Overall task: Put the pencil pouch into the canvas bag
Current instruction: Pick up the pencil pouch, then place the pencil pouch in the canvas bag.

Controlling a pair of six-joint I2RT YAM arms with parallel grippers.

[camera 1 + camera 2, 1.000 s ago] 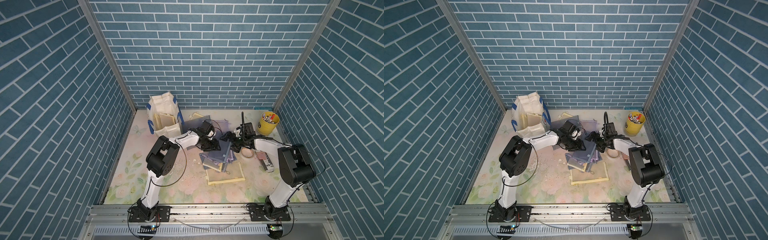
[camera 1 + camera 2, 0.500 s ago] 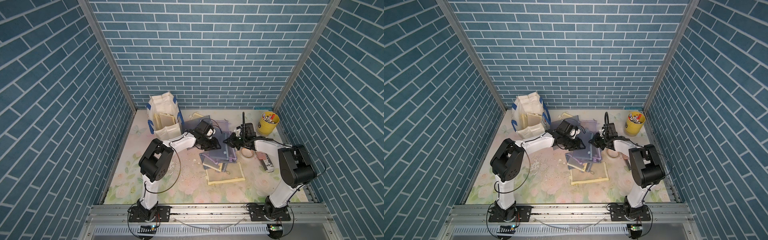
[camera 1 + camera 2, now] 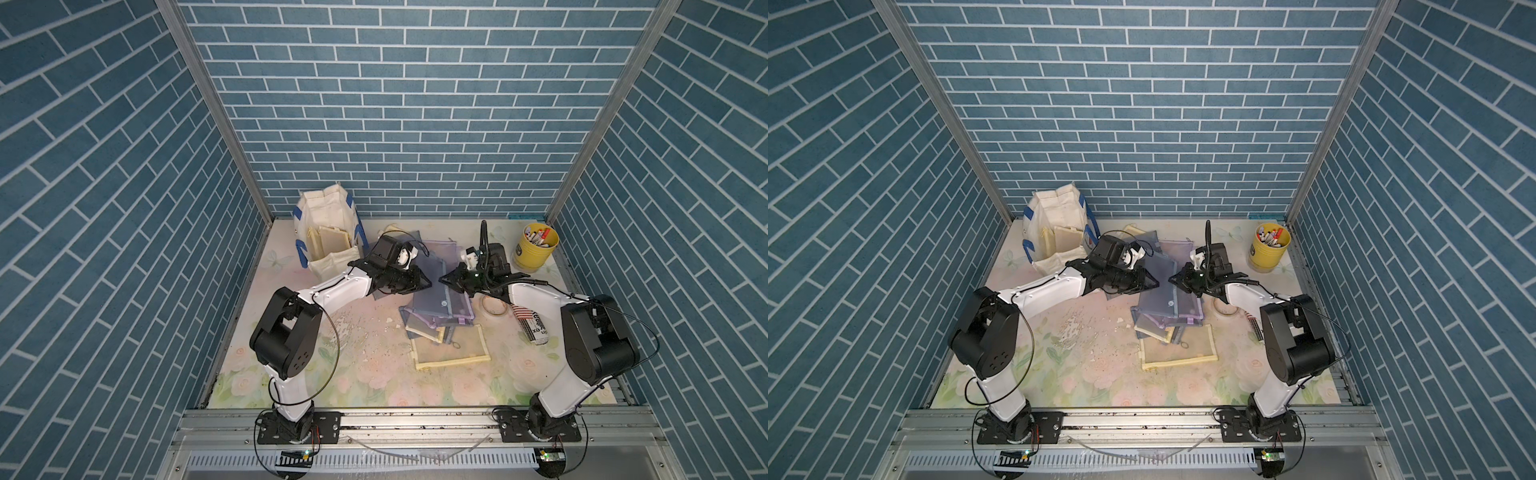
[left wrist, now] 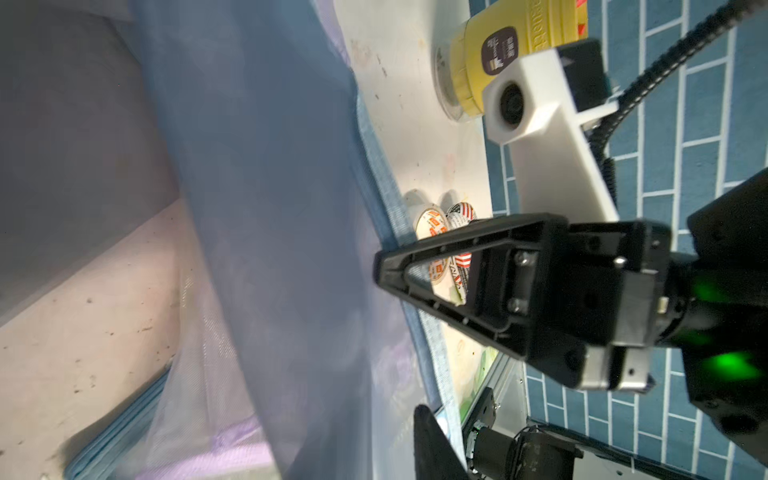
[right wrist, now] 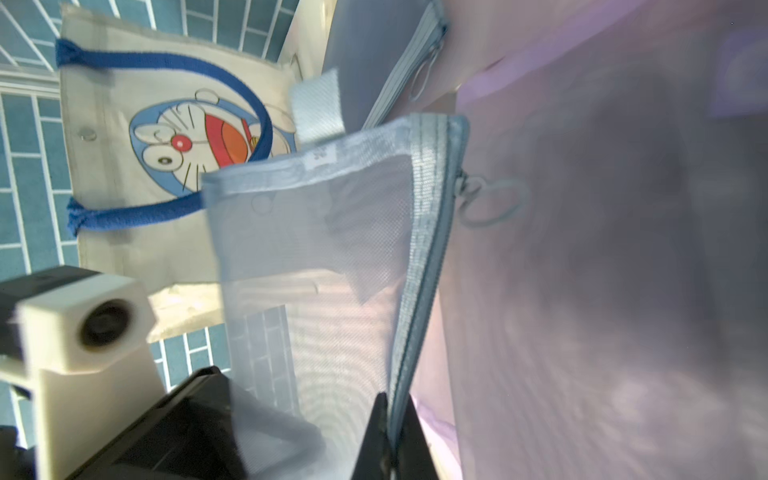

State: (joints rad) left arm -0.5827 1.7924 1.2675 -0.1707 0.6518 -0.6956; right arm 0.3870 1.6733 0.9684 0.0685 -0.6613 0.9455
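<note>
My right gripper is clamped on the zipper edge of the pencil pouch; left gripper beside it (I can't tell if it's gripping). Canvas bag by back wall.

Two overhead views, two wrist close-ups
Both top views look down from the front over the whole table; left wrist camera and right wrist camera face each other, close across the blue mesh pouch.
</note>
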